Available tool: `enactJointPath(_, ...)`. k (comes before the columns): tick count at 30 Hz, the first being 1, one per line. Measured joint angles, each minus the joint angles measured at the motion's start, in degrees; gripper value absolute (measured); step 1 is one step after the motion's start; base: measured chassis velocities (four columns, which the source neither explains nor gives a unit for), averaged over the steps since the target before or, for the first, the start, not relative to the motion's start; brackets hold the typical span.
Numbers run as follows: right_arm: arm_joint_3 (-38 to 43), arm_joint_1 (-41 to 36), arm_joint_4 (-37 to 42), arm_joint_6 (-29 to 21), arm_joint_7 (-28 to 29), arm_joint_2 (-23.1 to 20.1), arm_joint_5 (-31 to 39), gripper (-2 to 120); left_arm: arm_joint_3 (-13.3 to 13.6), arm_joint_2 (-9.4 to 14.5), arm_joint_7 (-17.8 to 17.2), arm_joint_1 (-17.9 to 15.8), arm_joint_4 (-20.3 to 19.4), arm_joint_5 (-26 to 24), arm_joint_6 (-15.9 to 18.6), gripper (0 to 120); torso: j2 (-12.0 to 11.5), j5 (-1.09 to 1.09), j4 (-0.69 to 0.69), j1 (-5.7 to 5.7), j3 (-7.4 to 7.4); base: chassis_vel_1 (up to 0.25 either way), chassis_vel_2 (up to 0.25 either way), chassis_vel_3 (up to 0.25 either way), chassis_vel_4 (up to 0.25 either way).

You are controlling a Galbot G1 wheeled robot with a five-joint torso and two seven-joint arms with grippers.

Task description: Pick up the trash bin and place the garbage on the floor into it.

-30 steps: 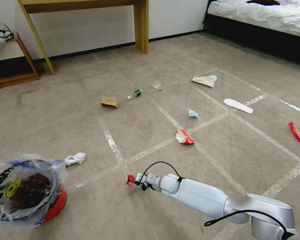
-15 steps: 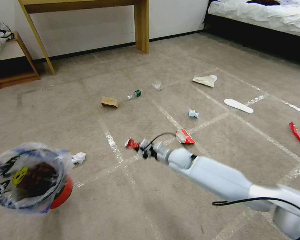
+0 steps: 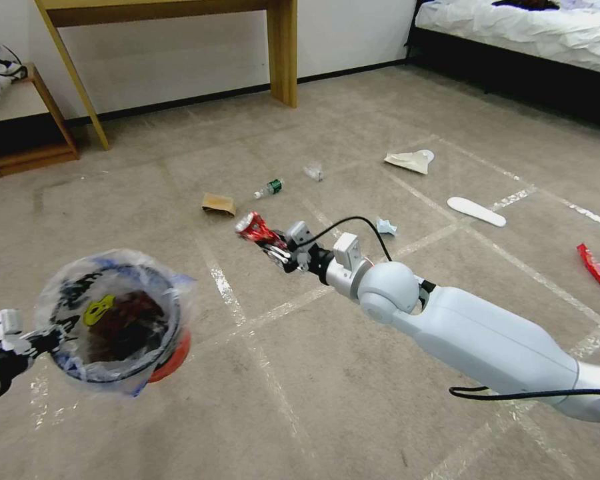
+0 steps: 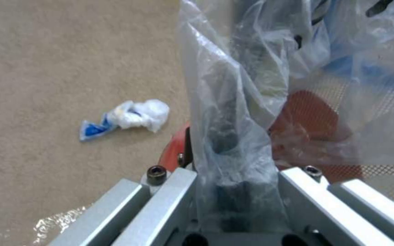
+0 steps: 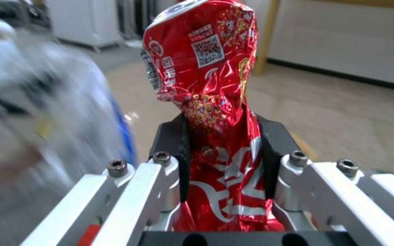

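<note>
While the left gripper (image 3: 43,340) holds the red trash bin (image 3: 117,323) aloft by its bagged rim, the right gripper (image 3: 273,245), clamped on a crushed red drink can (image 3: 255,229), hangs beside it; bottle (image 3: 269,189), paper bag (image 3: 219,203) and wrappers remain on the floor (image 3: 353,400).
</note>
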Motion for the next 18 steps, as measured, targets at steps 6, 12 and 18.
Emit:
enactJointPath(6,-2.79,3.77,2.72,-0.77,2.25,2.23,4.49,26,1.33,1.51,-1.23,0.56,-0.61,-1.44,0.01,1,0.0,-0.02,-0.01,0.0,0.0,0.0,0.0,0.0,0.0)
enactJointPath(12,-7.54,8.58,3.49,-3.21,5.94,6.91,8.02,26,1.92,3.29,-2.07,1.08,-0.9,-2.97,0.01,1,0.0,-0.02,0.01,0.0,0.0,0.0,0.0,0.0,0.0)
enactJointPath(18,-12.28,12.27,2.76,-5.6,9.35,13.4,10.62,26,2.5,4.59,-2.2,0.7,-0.34,-3.77,0.01,1,0.0,-0.03,-0.01,0.0,0.0,0.0,0.0,0.0,0.0)
